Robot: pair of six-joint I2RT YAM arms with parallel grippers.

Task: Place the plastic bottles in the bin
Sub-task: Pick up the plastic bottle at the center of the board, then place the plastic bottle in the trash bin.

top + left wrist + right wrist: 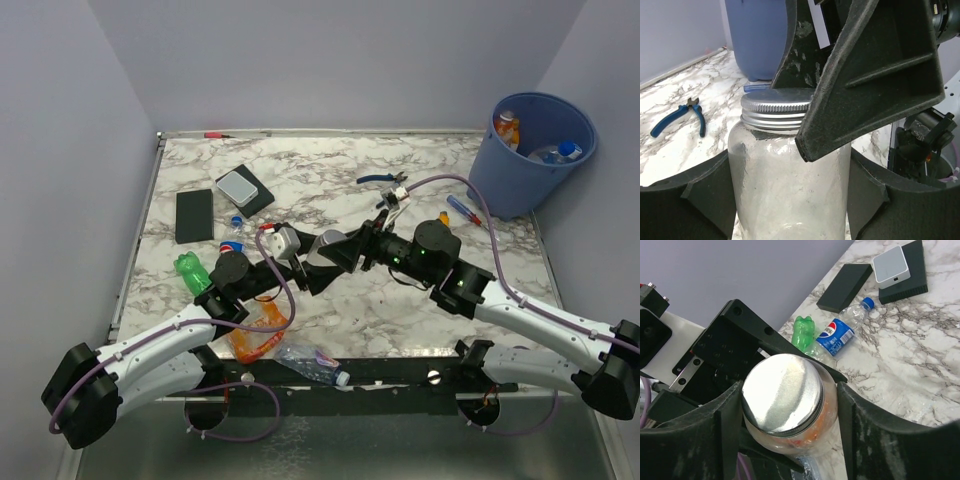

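The bin stands at the far right corner of the bench, bottles inside it. Mid-bench, the left hand and right hand grip one lidded bottle from opposite sides. Left of them lie a labelled bottle and, nearer, a second bottle; behind those, a slab and a box carrying a device. Further bottles lie at the near edge, pliers behind the hands.

The bottle was clear, faintly cloudy and glossy under a brushed silver metal lid, the fingers of the right gripper matt, grainy black plastic, the table glossy marbled, and the bin smooth blue plastic.
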